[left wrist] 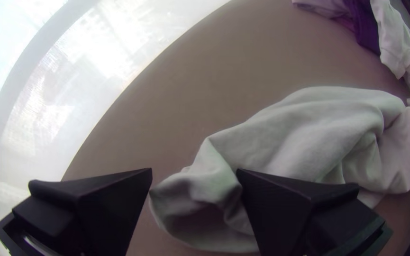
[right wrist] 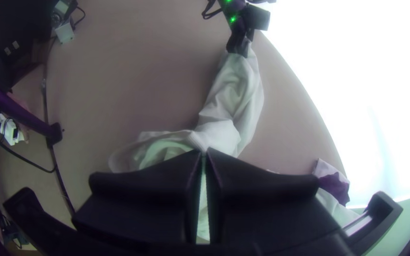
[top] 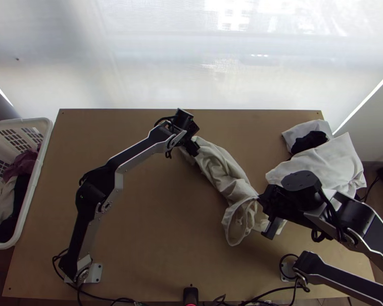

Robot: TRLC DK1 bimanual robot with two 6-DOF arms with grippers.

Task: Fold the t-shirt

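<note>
At your far left, the white basket (top: 37, 178) holds loose clothes (top: 5, 199), probably set beside the table (top: 140, 214) to keep the work area free. Your left gripper (left wrist: 194, 171) is spread wide at the far end of the t-shirt (top: 219, 166), a fold of cloth lying between its fingers; that placing looks meant to give you a second grip opposite the first. The t-shirt lies bunched in a long, slanting rope across the table, from the left gripper to the right one, with a loose loop (top: 227, 222) hanging off its near end. Your right gripper (right wrist: 204, 152) is closed down on that near end, a thin strip of cloth pinched between its fingers, likely to anchor it so you can stretch the bundle out before any folding. Farther right, the pile of pale cloth (top: 332, 163) with a dark piece (top: 308, 142) in it seems parked out of your way.

As for what you can't tell: whether the left fingers have every layer of the fold between them; which part of the garment either end is, with sleeves and hem lost in the creases; whether the loop is neckline or sleeve opening; and how much cloth lies under the right gripper.
</note>
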